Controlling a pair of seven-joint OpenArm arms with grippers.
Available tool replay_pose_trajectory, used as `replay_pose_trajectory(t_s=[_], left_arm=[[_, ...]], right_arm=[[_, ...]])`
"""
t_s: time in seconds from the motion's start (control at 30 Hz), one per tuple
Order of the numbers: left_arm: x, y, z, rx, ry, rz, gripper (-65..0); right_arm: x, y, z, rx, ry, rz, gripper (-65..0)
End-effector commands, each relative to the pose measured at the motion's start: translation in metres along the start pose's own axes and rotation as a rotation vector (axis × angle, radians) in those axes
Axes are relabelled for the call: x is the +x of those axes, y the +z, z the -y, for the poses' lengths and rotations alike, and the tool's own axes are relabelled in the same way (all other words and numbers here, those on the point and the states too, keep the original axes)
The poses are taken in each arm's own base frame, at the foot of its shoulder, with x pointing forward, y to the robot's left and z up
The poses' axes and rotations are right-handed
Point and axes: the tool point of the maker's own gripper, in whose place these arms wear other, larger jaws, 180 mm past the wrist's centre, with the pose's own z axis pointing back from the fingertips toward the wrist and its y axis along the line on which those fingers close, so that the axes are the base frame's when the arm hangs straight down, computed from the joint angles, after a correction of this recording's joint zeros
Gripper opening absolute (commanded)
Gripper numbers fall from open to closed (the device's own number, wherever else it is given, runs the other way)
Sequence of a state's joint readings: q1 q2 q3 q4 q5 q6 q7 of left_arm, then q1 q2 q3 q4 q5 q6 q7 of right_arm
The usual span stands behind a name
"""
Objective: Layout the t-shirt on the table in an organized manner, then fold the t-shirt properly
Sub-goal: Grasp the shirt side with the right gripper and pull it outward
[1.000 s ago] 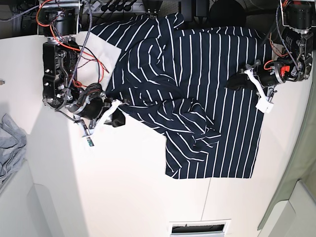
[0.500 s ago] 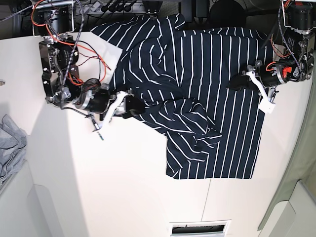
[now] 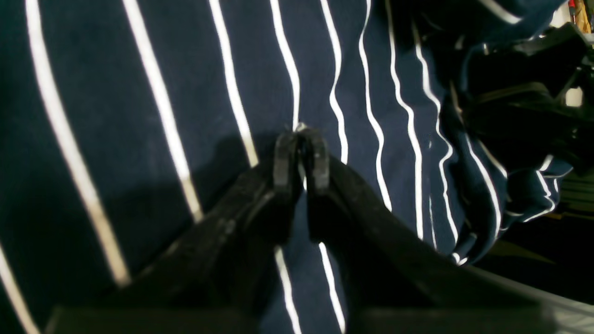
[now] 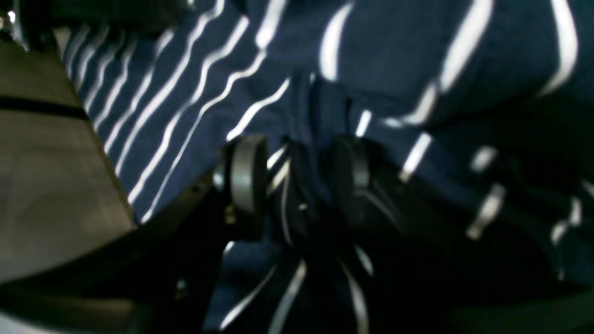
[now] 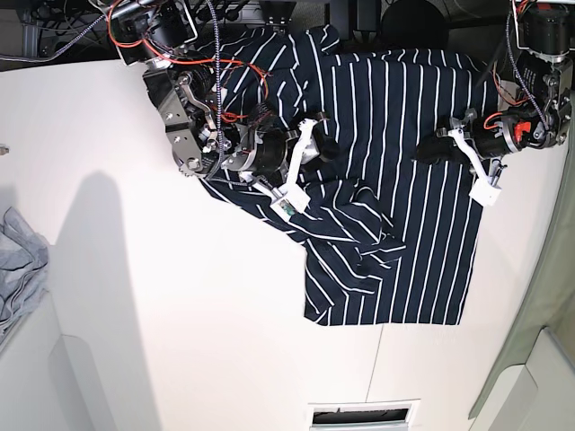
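1. Change since the earlier base frames: your right arm has swung in from the table's edge and now lies across the upper part of the t-shirt; a second back it sat beside the cloth, over bare tabletop.
2. Right gripper: wrist view shows its two pads standing apart with a bunched ridge of striped cloth between them. Jaws parted, not clamped. Earlier its tips sat together.
3. Left gripper: same spot as before, over the shirt's side nearest that arm. Tips pressed together on a small pinch of striped fabric.
4. T-shirt: on the table, upper part near the far edge, hem toward the camera. The centre is rumpled, with a diagonal fold. The section the right arm used to sit beside has shifted inward.
5. Surface: off-white tabletop, with a thin dark seam running down from below the hem.
6. Room: grey garment at the base view's left edge, well apart from the shirt. Vent slot at the near edge. Dark clutter behind the far edge; I can't tell you what it is.
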State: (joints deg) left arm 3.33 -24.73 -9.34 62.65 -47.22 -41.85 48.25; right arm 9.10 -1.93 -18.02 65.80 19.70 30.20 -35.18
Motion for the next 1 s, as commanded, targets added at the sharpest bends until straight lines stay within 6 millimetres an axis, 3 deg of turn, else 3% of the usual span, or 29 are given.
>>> replay_pose_trajectory(t_s=[0.0, 0.1, 0.27, 0.47, 0.7, 0.83, 0.97], left_arm=[[-0.02, 0.005, -0.015, 0.069, -0.005, -0.102, -59.0], [-0.02, 0.005, -0.015, 0.068, -0.005, -0.102, -59.0], [-0.022, 0.006, -0.016, 0.071, -0.005, -0.112, -59.0], [-0.022, 0.013, -0.023, 0.089, -0.013, -0.129, -59.0], [-0.022, 0.016, -0.027, 0.098, -0.017, -0.136, -59.0], [-0.022, 0.016, -0.027, 0.098, -0.017, -0.136, -59.0], [-0.022, 0.016, -0.026, 0.096, -0.015, -0.135, -59.0]], right_arm=[[0.002, -0.001, 0.001, -0.008, 0.004, -0.01, -47.6], [0.001, -0.001, 0.002, -0.007, 0.004, -0.012, -65.0], [0.022, 0.009, 0.004, -0.02, 0.042, 0.04, -65.0], [0.07, 0.052, 0.026, -0.11, 0.055, 0.167, -65.0], [0.071, 0.11, 0.093, -0.234, -0.065, 0.272, -65.0], [0.06, 0.161, 0.144, -0.356, -0.119, 0.31, -65.0], [0.054, 0.215, 0.18, -0.441, -0.157, 0.369, -65.0]])
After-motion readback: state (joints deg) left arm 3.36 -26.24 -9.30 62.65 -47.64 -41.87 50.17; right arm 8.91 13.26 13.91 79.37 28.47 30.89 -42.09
